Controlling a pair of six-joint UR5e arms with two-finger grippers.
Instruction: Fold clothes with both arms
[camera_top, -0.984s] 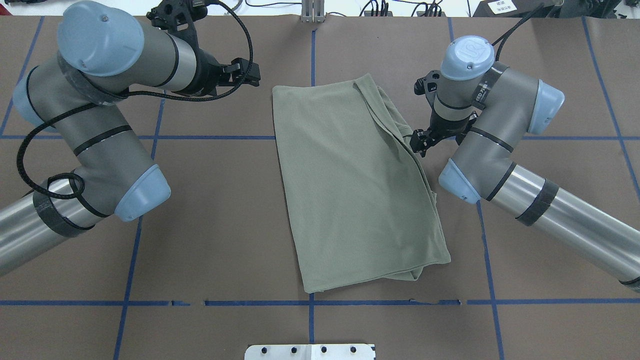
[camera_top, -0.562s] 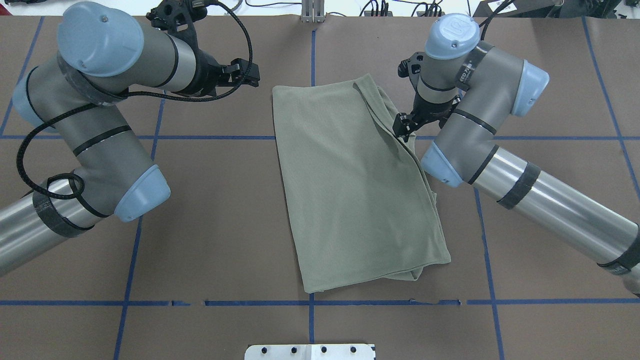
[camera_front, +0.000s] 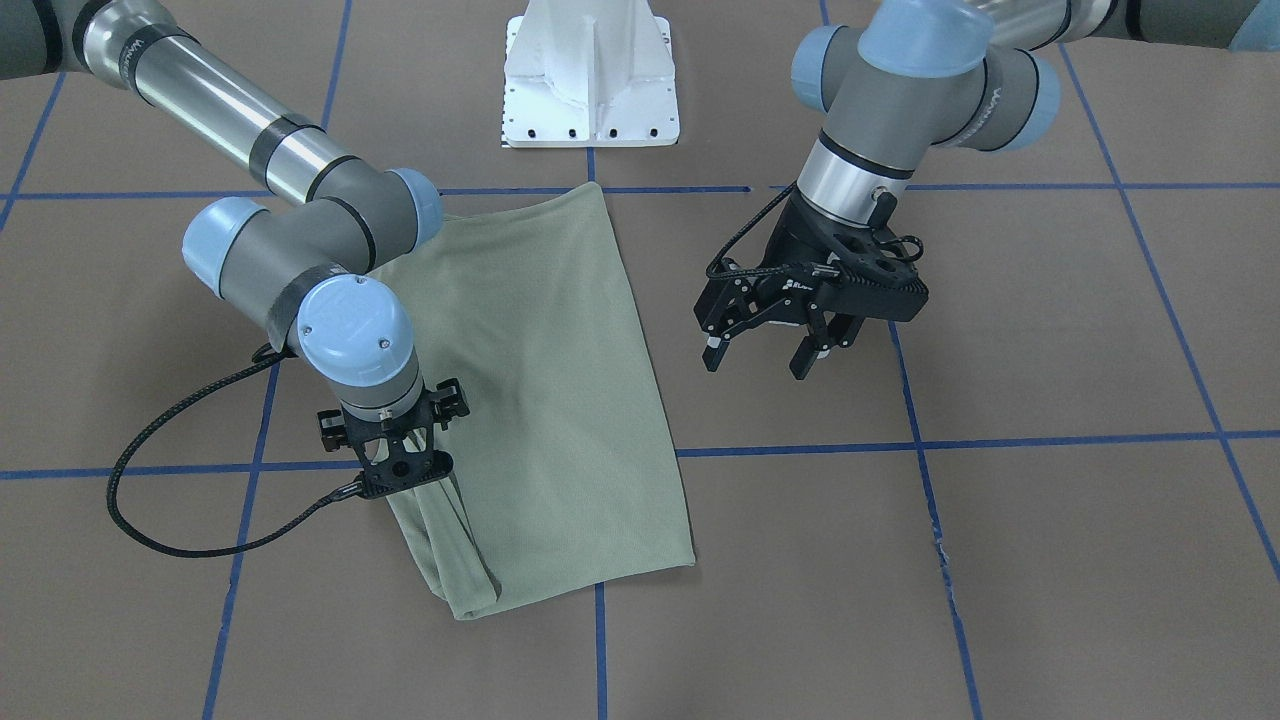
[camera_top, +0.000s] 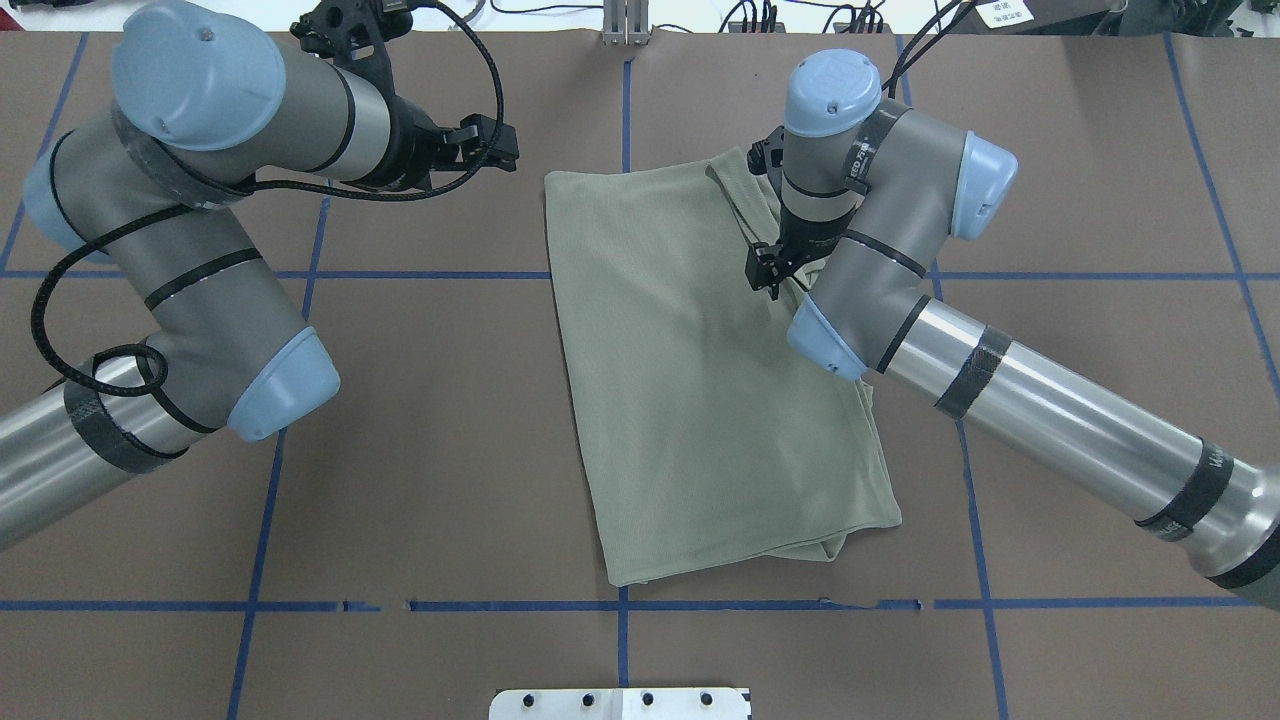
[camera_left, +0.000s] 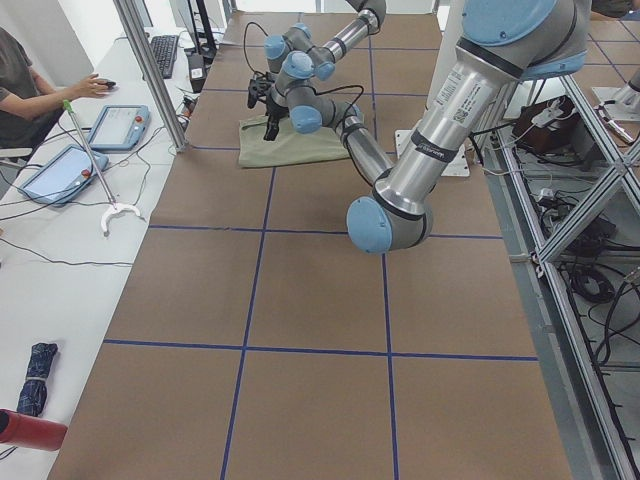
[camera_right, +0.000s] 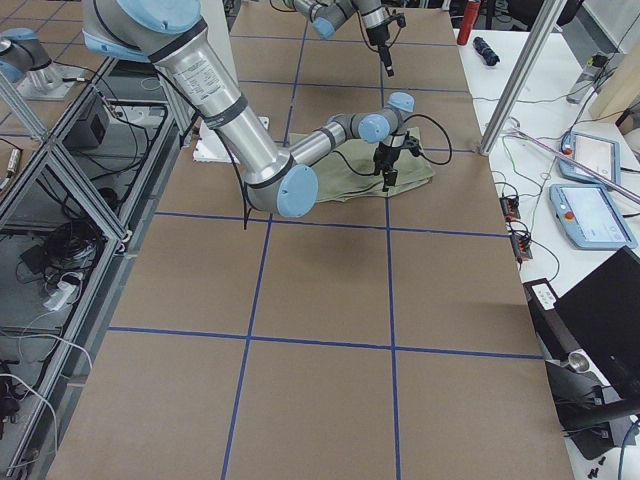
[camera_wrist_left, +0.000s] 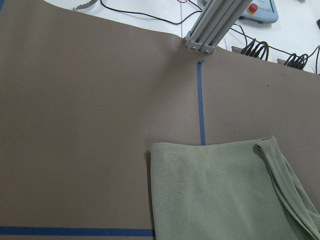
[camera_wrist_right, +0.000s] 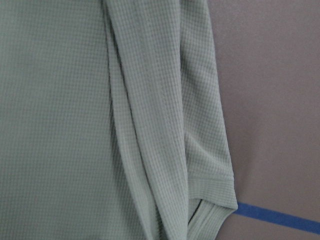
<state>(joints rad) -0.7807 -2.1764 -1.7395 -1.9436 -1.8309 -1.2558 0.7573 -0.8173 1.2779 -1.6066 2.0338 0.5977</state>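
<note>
Shirt (camera_top: 700, 400) folded; left end effector (camera_front: 757, 362) wide; right end effector (camera_top: 765, 278) over edge, also wide.

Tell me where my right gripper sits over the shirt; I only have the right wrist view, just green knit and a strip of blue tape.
Observer: Overhead, the right gripper is over the shirt's right edge, toward the far end, above the folded-in layers.
Operator: Is it gripping cloth?
Observer: No; its fingers are wide open.
Operator: And the left?
Observer: The left gripper hangs open, off the shirt, over bare table.
</note>
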